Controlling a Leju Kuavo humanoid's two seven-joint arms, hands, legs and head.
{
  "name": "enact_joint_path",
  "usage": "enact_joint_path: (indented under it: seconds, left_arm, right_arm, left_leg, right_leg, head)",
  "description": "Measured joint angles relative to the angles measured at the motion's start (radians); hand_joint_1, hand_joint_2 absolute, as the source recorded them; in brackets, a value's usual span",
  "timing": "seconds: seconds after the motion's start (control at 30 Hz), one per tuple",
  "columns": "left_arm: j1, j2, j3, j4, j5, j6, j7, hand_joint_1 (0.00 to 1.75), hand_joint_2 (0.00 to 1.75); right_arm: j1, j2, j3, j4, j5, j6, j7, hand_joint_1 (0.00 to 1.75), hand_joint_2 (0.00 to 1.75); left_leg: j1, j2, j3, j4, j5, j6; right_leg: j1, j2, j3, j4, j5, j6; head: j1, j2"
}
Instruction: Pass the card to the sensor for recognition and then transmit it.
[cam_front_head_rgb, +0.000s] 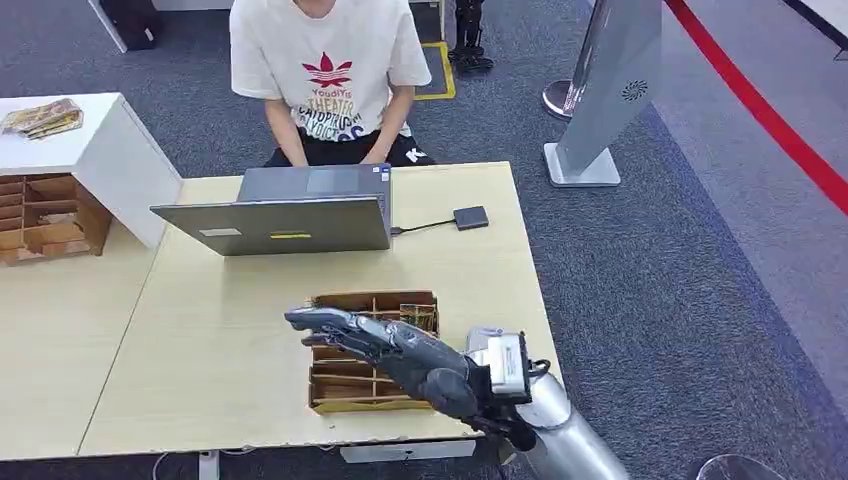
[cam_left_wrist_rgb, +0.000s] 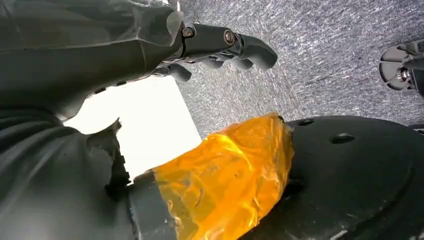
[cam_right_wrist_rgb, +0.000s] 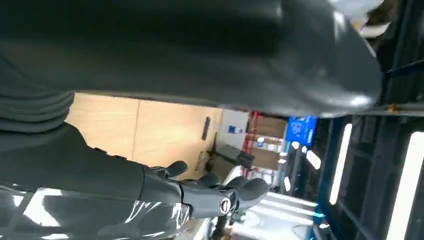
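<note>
Beige table (cam_front_head_rgb: 200, 340), right hand (cam_front_head_rgb: 385, 345) over wooden tray (cam_front_head_rgb: 345, 395).

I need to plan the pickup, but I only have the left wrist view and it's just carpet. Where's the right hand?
Observer: The right hand is over a wooden divided tray near the front edge of the table.
Operator: Is it holding a card?
Observer: No card shows. Its fingers are stretched out flat.
Operator: Anything like a sensor?
Observer: Possibly. A small dark box lies beyond the tray, cabled to a laptop.
</note>
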Motion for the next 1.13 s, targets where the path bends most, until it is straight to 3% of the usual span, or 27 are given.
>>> enact_joint_path:
  seconds: [0.27, 0.57, 1.03, 1.07, 1.1, 1.13]
  left_arm:
    - [0.001, 0.003, 0.0, 0.0, -0.001, 0.009, -0.023, 0.0, 0.0]
    - [0.001, 0.003, -0.002, 0.0, -0.128, 0.038, -0.006, 0.0, 0.0]
    - [0.001, -0.002, -0.003, 0.0, -0.216, 0.066, 0.01, 0.0, 0.0]
    - [0.001, -0.002, -0.003, 0.0, -0.219, 0.066, 0.009, 0.28, 0.0]
    - [0.001, -0.003, -0.004, 0.0, -0.225, 0.067, 0.01, 1.75, 0.0]
    - [0.001, -0.004, -0.005, 0.0, -0.228, 0.068, 0.009, 1.75, 0.0]
  right_arm:
    - [0.124, -0.065, 0.0, -0.084, 0.007, 0.05, -0.047, 0.0, 0.0]
    - [0.167, -0.071, 0.008, -0.057, -0.002, 0.071, -0.034, 0.0, 0.0]
    - [0.171, -0.077, 0.02, -0.028, -0.019, 0.071, -0.02, 0.0, 0.0]
    - [0.171, -0.078, 0.021, -0.025, -0.02, 0.071, -0.019, 0.86, 0.0]
    - [0.171, -0.079, 0.023, -0.023, -0.021, 0.07, -0.017, 1.69, 0.0]
    - [0.171, -0.079, 0.023, -0.023, -0.022, 0.07, -0.017, 1.75, 0.0]
  left_leg:
    - [0.0, 0.0, 0.0, 0.0, 0.0, 0.0]
    - [0.0, 0.001, 0.0, 0.0, 0.0, 0.0]
    - [0.0, 0.001, 0.0, 0.0, 0.0, 0.0]
    - [0.0, 0.001, 0.0, 0.0, 0.0, 0.0]
    - [0.0, 0.001, 0.0, 0.0, 0.0, 0.0]
    - [0.0, 0.001, 0.0, 0.0, 0.0, 0.0]
  right_leg:
    - [0.0, 0.001, 0.0, 0.0, 0.0, 0.0]
    - [0.0, 0.001, 0.0, 0.0, 0.0, 0.0]
    - [0.0, 0.001, 0.0, 0.0, 0.0, 0.0]
    - [0.0, 0.001, 0.0, 0.0, 0.0, 0.0]
    - [0.0, 0.001, 0.0, 0.0, 0.0, 0.0]
    - [0.0, 0.001, 0.0, 0.0, 0.0, 0.0]
  head:
    - [0.0, 0.0]
    - [0.0, 0.0]
    - [0.0, 0.0]
    - [0.0, 0.0]
    - [0.0, 0.0]
    - [0.0, 0.0]
